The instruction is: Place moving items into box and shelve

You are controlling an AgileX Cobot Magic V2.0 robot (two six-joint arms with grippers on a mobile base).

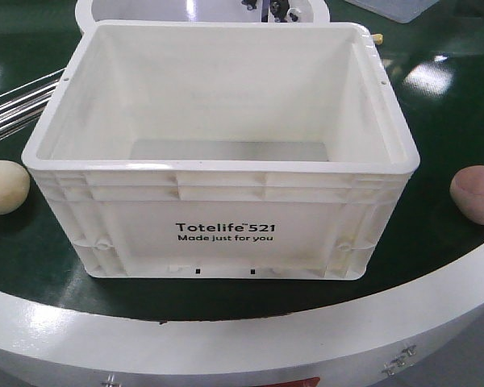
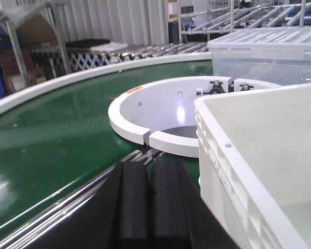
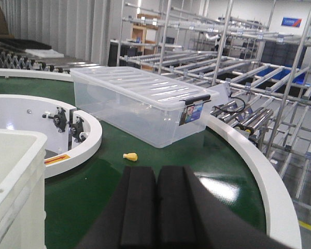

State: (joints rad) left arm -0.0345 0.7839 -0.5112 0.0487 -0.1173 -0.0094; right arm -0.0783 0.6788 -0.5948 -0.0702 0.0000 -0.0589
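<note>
- Presently, the left gripper [image 2: 149, 207] is shown clenched: its two black pads are pressed together along a thin seam. Nothing is held between them and nothing is touched.
- The right gripper [image 3: 156, 207] is likewise clenched, pad against pad, with nothing grasped. It hangs above the green belt [image 1: 444, 105].
- The box [image 1: 129, 234] is set upright on the belt with its top open, its printed wall facing the front camera and its grey floor visible.
- The cream lump [image 1: 3, 187] lies on the belt near the box's left wall, apart from it. The pinkish-brown lump [image 1: 477, 193] lies on the belt near the right wall, also apart.
- On the left side, the ribbed box wall is seen just beside the gripper. Metal rails [image 1: 16, 109] run beneath the gripper toward the inner white ring [image 2: 140, 111]. Open belt is available to the left of the rails.
- On the right side, the box corner occupies the lower left of the wrist view. Open belt lies ahead as far as a small yellow object [image 3: 130, 156] and a clear lidded container [image 3: 140, 101].
- The belt is bounded on its near side by the outer white rim [image 1: 226, 339], which runs close to both lumps.
</note>
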